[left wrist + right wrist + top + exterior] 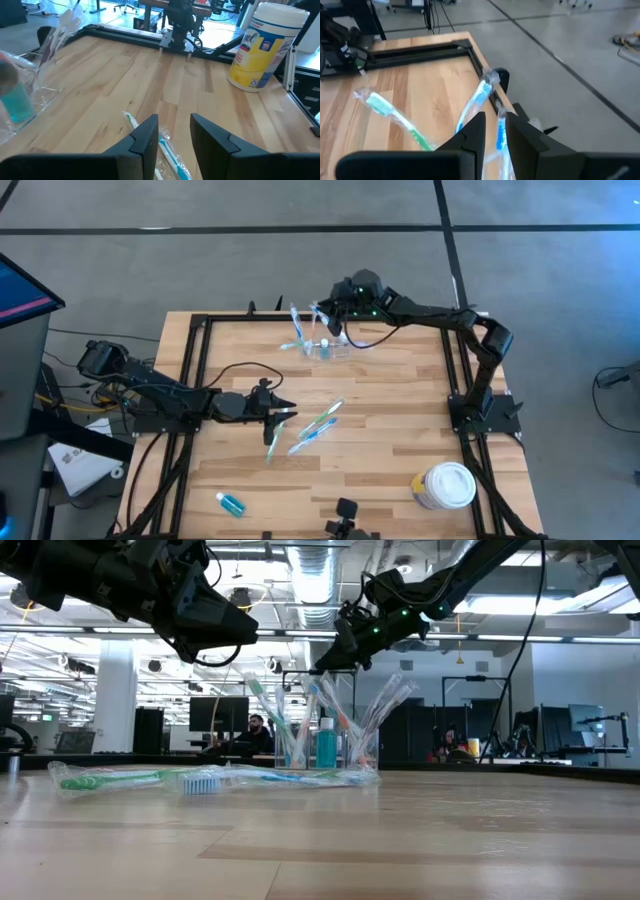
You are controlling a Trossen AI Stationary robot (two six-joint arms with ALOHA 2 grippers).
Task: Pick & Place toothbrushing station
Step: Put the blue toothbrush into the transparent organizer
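The clear toothbrushing station (328,348) stands at the table's far middle, holding several wrapped toothbrushes upright and a blue bottle (326,745). My right gripper (332,326) hangs right above it, fingers pointing mostly sideways, shut on a wrapped blue toothbrush (500,131). A few more wrapped toothbrushes (318,425) lie flat on the table's middle. My left gripper (282,413) is open and hovers above their near-left end; one of them (167,154) shows between its fingers in the left wrist view, untouched. My right gripper pinches a wrapped blue toothbrush's shaft (499,125) between its two fingers, coming mostly from the side. The brush stands steeply among the others in the station. The gripper hides its lower end, and which part of the shaft it has cannot be told.
A round white-lidded yellow tub (447,485) stands at the near right corner. A small clear bottle with blue liquid (230,502) lies near the front left. A black frame rail (190,380) runs along the table's sides. A camera mount (345,515) sits at the front edge.
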